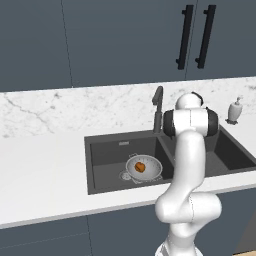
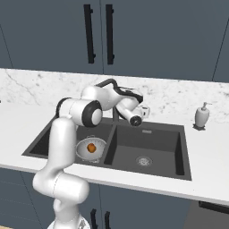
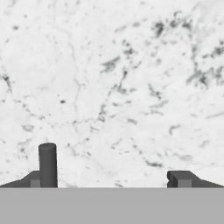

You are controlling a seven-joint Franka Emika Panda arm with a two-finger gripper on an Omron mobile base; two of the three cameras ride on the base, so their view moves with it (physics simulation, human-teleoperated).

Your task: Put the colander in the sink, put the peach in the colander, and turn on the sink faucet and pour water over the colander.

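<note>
The silver-grey colander (image 1: 151, 169) (image 2: 82, 150) sits in the left basin of the dark sink (image 1: 100, 138) (image 2: 154, 127). The orange-red peach (image 1: 140, 167) (image 2: 91, 147) lies inside it. The dark gooseneck sink faucet (image 1: 158, 101) (image 2: 107, 82) rises behind the divider between the basins. My gripper (image 2: 142, 112) (image 3: 107, 179) hovers just right of the faucet's stem, pointing at the marble backsplash, open and empty. In the hand view a short dark rod (image 3: 47, 162) stands close beside the left fingertip (image 3: 31, 179); it looks like part of the faucet. No water is in view.
A white soap dispenser (image 1: 233, 111) (image 2: 202, 116) stands on the counter behind the right basin (image 2: 145, 150). My own arm (image 1: 187, 150) hides part of the right basin in the left base view. Dark cabinets with black handles (image 2: 90, 33) hang above the white counter (image 1: 45, 170).
</note>
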